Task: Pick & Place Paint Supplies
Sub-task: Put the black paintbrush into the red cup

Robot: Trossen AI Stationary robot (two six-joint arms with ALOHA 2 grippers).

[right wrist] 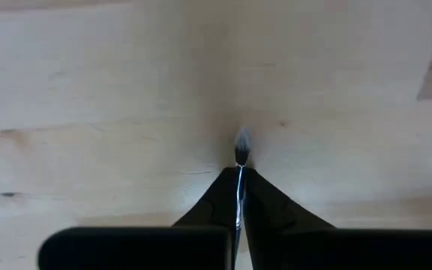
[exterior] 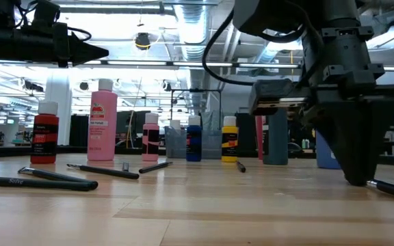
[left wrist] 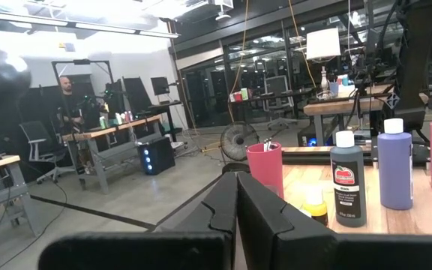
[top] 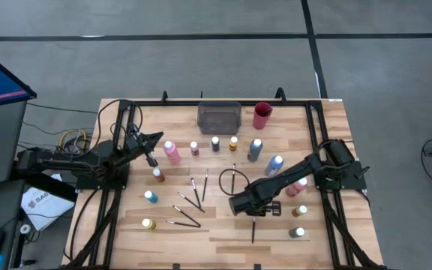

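Thin dark-handled brush (right wrist: 239, 161) pinched flat on the wooden counter (top: 223, 236), near its front middle, bristle tip poking out just past the fingertips and the handle trailing back beneath the wrist. Clamped on it from above by the right end effector (top: 252, 216), fingers pressed together on the shaft with the tips down at the wood, most likely because so slim a thing lying flat offers no other grip than a low pinch across its width. In the low view, the same handle (exterior: 392, 188) running out along the boards from under the dark fingers. Not yet raised, by the look of it; lifting probably the next step, with a risk of the shaft slipping or rolling between the pads. Other brushes (top: 193, 201) scattered loose to the left of centre, well apart from the held one, lying at mixed angles. Paint bottles (top: 215, 144) standing upright in a rough row farther back, more dotted along both sides. Behind that row, a grey tray (top: 219, 116) and a red cup (top: 262, 115) at the far edge, likely the destinations, the cup suiting brushes stood on end. Left end effector (top: 154, 160) held above the counter's left side near a tall pink bottle (top: 172, 151), fingers closed on nothing, apparently waiting.
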